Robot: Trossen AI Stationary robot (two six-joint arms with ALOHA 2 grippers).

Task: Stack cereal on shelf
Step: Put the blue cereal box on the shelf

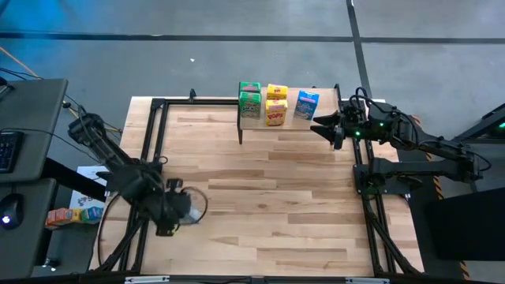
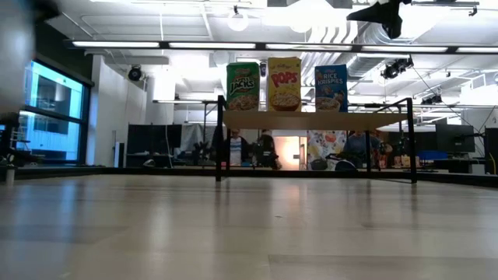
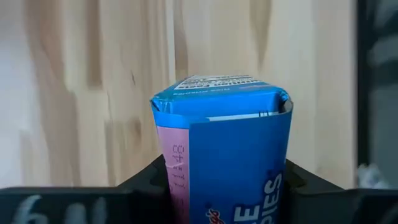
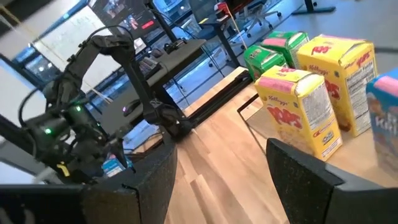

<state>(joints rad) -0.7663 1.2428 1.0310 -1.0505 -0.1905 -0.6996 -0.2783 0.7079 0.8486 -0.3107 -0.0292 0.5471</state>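
1. Right now I am looking down on the table (image 1: 276,205), with the shelf (image 1: 300,125) standing at its far edge.
2. I am keeping the left arm low over the near left part of the table, well apart from the shelf. The right arm is reaching in at the shelf's right end.
3. I am seeing five boxes standing upright on the shelf: two green boxes (image 1: 249,96) at the left, two yellow boxes (image 1: 276,102) in the middle, and a blue box (image 1: 307,103) at the right.
4. I am watching the left gripper (image 1: 180,207) sitting around a second blue box (image 3: 236,162), which is up off the table. It is pinching that box.
5. I am holding the right gripper (image 4: 221,180) spread wide with nothing between its fingers, just beside the boxes on the shelf.
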